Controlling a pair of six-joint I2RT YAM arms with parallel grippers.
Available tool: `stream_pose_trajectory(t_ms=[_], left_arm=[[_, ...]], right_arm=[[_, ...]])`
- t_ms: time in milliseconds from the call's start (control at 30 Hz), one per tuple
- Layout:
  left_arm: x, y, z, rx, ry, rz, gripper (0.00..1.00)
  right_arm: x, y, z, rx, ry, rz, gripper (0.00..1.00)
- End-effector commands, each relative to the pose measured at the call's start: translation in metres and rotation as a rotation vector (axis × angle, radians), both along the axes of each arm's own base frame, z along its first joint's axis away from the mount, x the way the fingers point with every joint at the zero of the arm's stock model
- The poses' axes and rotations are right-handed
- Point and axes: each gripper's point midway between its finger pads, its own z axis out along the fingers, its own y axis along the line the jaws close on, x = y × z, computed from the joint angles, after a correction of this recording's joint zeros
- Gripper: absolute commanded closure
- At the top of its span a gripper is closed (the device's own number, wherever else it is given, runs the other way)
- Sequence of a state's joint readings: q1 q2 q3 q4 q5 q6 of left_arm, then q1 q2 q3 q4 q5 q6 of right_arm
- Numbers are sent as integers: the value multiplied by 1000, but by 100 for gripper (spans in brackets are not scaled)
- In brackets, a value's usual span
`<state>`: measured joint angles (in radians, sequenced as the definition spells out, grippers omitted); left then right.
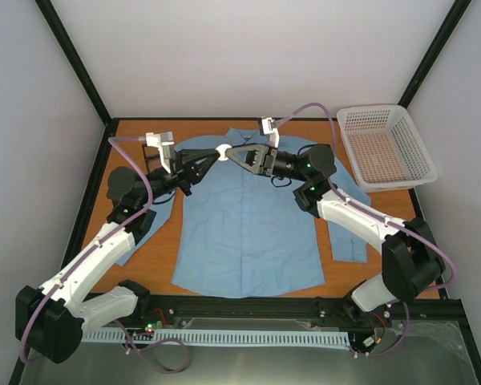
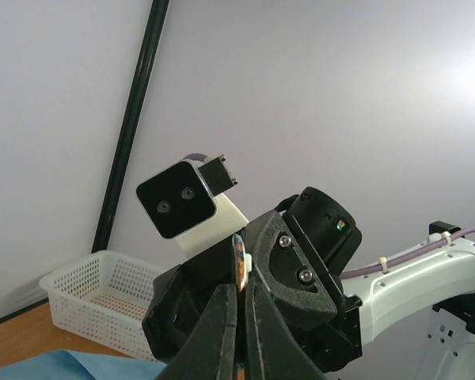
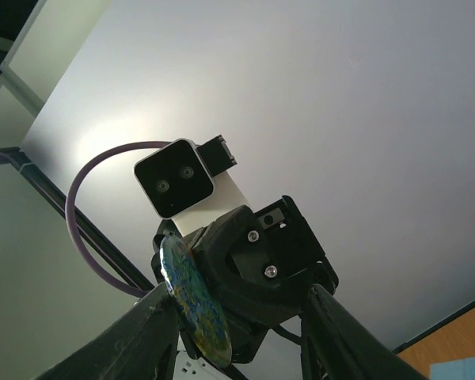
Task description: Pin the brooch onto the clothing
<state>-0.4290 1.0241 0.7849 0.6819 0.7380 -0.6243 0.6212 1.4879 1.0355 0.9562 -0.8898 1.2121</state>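
Note:
The light blue shirt (image 1: 248, 228) lies flat on the table, collar at the far side. Both grippers meet in the air above the collar. My left gripper (image 1: 213, 157) is shut on the brooch (image 1: 223, 151), a small round disc. In the left wrist view the brooch (image 2: 239, 261) stands edge-on between my left gripper's (image 2: 241, 291) closed fingers. In the right wrist view the brooch (image 3: 194, 305) shows a mottled green-blue face beside the left finger of my right gripper (image 3: 241, 305), whose fingers are partly open and hold nothing. My right gripper (image 1: 236, 154) faces the left one.
A white mesh basket (image 1: 385, 148) stands at the table's far right; it also shows in the left wrist view (image 2: 95, 305). A black frame post (image 2: 131, 127) rises at the back corner. The shirt sleeves spread to both sides under the arms.

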Motion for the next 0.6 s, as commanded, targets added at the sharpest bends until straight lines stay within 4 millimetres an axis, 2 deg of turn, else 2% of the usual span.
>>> stream_pose_trajectory(t_ms=[0, 233, 567], left_arm=[[-9, 1, 12, -35, -35, -22, 99], [-9, 0, 12, -41, -31, -33, 99], [-14, -3, 11, -28, -43, -68, 99]], right_arm=[[-10, 4, 11, 35, -37, 29, 58], [-7, 6, 3, 24, -13, 19, 59], [3, 11, -8, -3, 29, 8, 71]])
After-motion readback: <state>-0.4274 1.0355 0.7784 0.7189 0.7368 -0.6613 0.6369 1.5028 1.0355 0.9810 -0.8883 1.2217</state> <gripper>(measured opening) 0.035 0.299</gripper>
